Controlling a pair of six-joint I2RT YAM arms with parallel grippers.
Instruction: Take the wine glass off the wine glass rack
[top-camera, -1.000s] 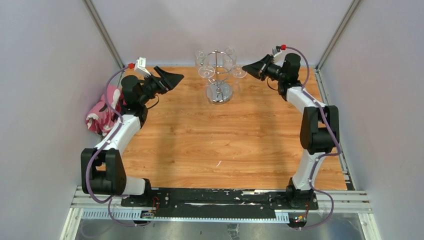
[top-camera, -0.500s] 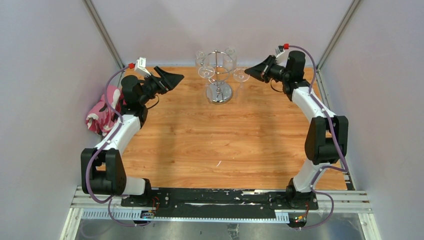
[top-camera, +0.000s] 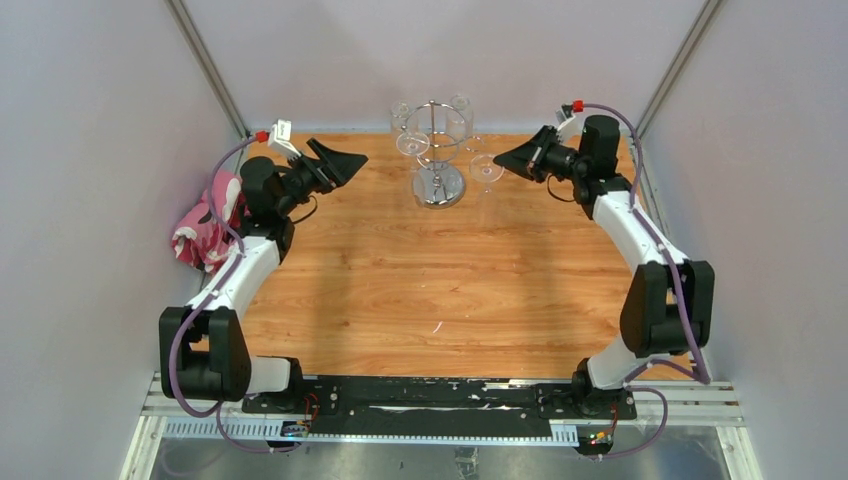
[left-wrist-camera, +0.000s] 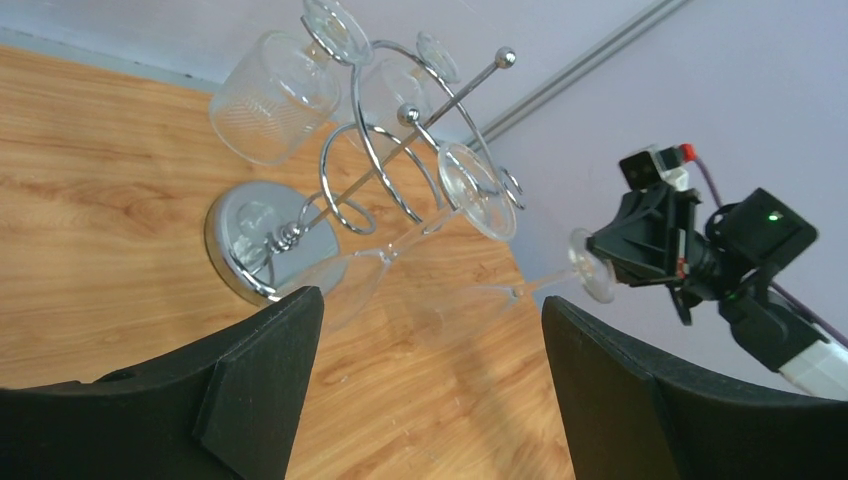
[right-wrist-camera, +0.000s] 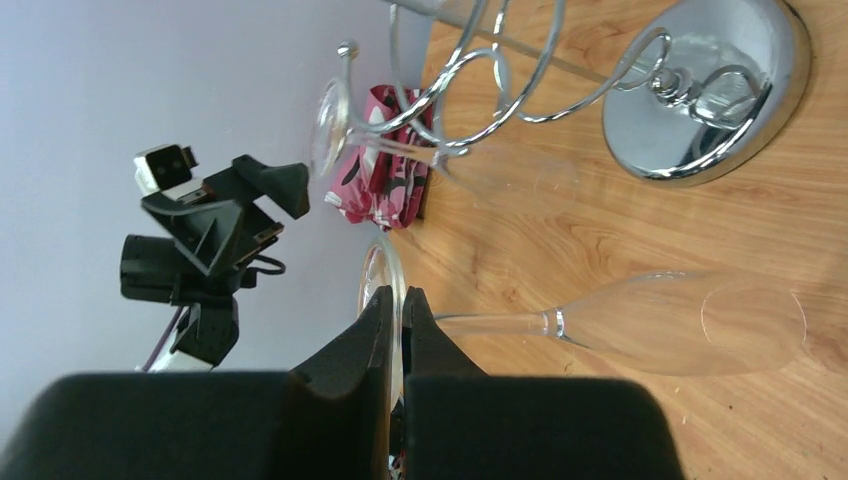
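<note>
Currently the wine glass (top-camera: 487, 166) is off the wine glass rack (top-camera: 438, 186) and sits just beside it on the robot's right, apparently hanging above the worktop (top-camera: 420, 290) with the bowl pointing down.

The right claw (right-wrist-camera: 397, 300) is pinched almost fully together on the edge of the glass's round foot. The stem and bowl stick out unsupported beyond the fingers (right-wrist-camera: 365, 335). The left claw (top-camera: 352, 160) is spread wide and holds nothing, well apart from the rack on the other side.

Risks noted:

- Grip: the only hold is on a thin, smooth disc. A quick wrist turn or sharp stop could swing the bowl and work the foot out of the pinch, so the glass would drop and break.
- Clearance: a neighbouring glass (left-wrist-camera: 470, 188) hangs from a loop on the near side of the rack, close to the carried bowl. Any drift back toward the rack could knock the two together or catch the wire.
- Set-down: the wrist views do not show how far the rim is from the wood. A hasty descent could strike the rim first — and chip it.
- The rack is light wire on a small base, so a bump could tip it and the other glasses it carries.
</note>
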